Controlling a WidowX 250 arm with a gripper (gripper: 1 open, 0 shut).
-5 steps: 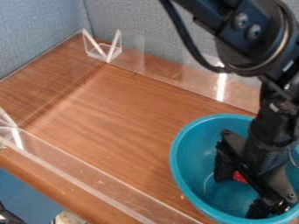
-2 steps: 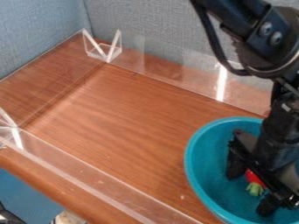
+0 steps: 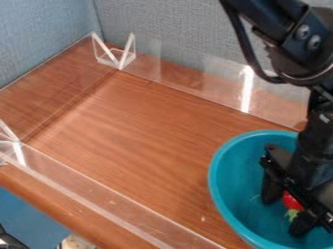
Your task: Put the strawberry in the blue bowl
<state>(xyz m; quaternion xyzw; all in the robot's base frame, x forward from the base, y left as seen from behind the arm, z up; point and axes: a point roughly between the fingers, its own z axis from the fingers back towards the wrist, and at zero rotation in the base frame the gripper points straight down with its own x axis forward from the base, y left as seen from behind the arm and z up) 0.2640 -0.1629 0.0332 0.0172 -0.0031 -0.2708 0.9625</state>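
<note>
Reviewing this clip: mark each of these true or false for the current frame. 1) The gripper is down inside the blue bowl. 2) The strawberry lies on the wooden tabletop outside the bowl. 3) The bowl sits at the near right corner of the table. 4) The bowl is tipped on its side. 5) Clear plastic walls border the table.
1) True: the gripper reaches down into the blue bowl.
2) False: the strawberry shows as a red spot between the fingers, inside the bowl.
3) True.
4) False: the bowl stands upright, its opening facing up.
5) True: clear plastic walls run along the edges of the table.
</note>
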